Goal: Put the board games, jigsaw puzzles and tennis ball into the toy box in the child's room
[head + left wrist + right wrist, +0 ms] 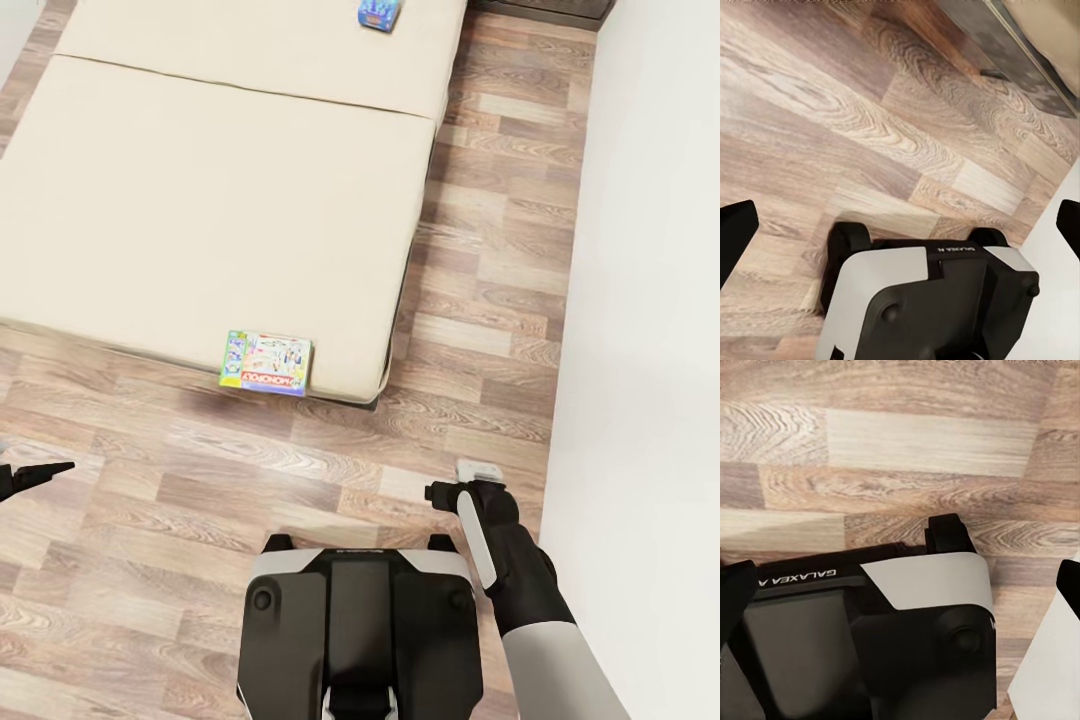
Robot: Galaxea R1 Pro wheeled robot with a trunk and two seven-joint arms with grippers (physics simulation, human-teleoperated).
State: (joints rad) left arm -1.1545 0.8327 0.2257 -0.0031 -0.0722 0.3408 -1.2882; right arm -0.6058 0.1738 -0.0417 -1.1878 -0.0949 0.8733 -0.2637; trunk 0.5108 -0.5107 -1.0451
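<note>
The robot stands on the wood-plank floor [300,470] in front of the wide bed with the plain beige mattress [200,200]. A flat board game box printed in yellow, green and red [266,363] lies at the near edge of the mattress, and a second, blue game box [380,14] lies far back on it. Both hands are low and carry nothing: the left hand [900,225] has its fingers spread wide, and so has the right hand [907,585]. I judge the step is to approach the near box. It is better to roll closer first, then reach down with one hand and pinch the box across its short side, where it overhangs the edge a little.
</note>
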